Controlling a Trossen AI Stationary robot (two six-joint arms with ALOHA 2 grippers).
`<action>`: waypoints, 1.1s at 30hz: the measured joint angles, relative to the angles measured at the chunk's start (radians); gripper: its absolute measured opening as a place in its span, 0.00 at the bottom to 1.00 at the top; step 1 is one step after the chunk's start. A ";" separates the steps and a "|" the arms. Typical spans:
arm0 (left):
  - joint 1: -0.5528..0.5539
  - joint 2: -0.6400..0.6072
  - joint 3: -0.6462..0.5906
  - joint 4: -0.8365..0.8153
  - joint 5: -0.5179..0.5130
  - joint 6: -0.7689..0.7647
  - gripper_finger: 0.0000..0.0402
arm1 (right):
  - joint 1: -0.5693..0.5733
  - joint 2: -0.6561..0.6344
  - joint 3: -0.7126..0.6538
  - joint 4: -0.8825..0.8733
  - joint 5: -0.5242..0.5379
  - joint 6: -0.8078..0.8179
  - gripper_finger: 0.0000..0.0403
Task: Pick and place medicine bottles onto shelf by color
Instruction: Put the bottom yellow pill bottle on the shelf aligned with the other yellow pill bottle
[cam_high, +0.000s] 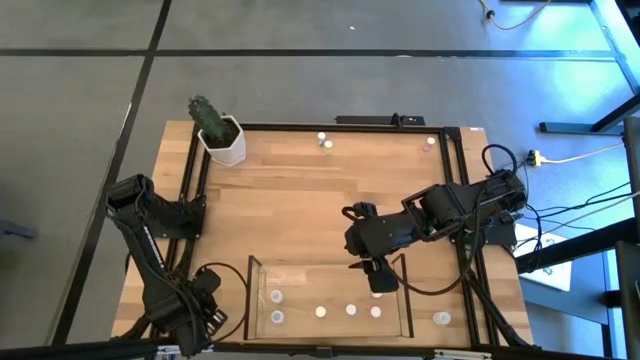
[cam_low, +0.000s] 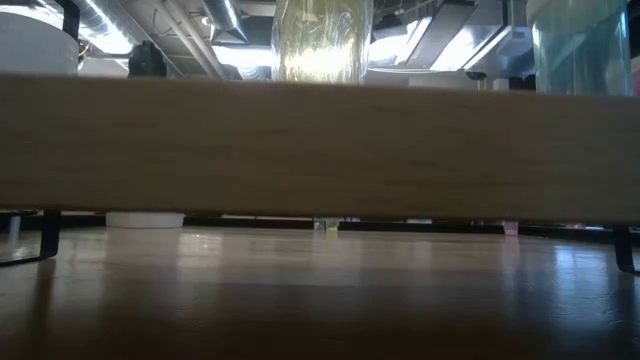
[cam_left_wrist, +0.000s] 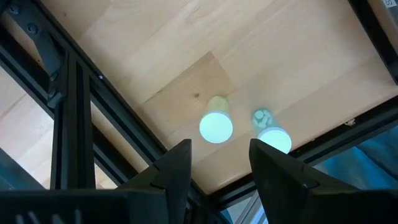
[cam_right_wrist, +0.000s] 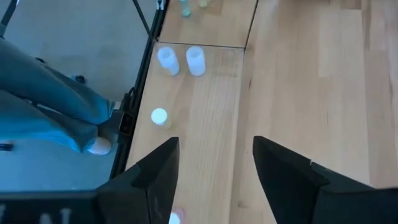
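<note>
Six medicine bottles (cam_high: 321, 311) stood in shelf (cam_high: 252, 300); others near far edge. Right gripper (cam_high: 377, 279) over shelf's right end, fingers spread, empty, pink bottle (cam_high: 376, 311) just below. Left gripper (cam_left_wrist: 219, 163) parked near corner, fingers apart, nothing between. Placing step prob. done; next: fetch far bottle.

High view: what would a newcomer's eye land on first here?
The right pincer hangs with its jaws apart over the right end of the shelf, which already holds a row of medicine bottles. The left pincer waits, also with a gap between its fingers, at the table's near left corner. At the far left corner stands a white pot with a cactus.
</note>
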 joint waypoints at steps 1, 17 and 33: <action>0.000 0.000 0.000 0.002 0.000 0.000 0.39 | 0.000 0.000 0.000 0.000 0.000 -0.005 0.51; 0.000 0.000 0.000 0.003 0.000 0.004 0.39 | -0.001 0.000 0.000 0.000 0.000 0.010 0.51; -0.023 -0.001 0.000 0.058 -0.016 0.004 0.39 | -0.001 0.000 0.000 -0.001 0.001 0.006 0.51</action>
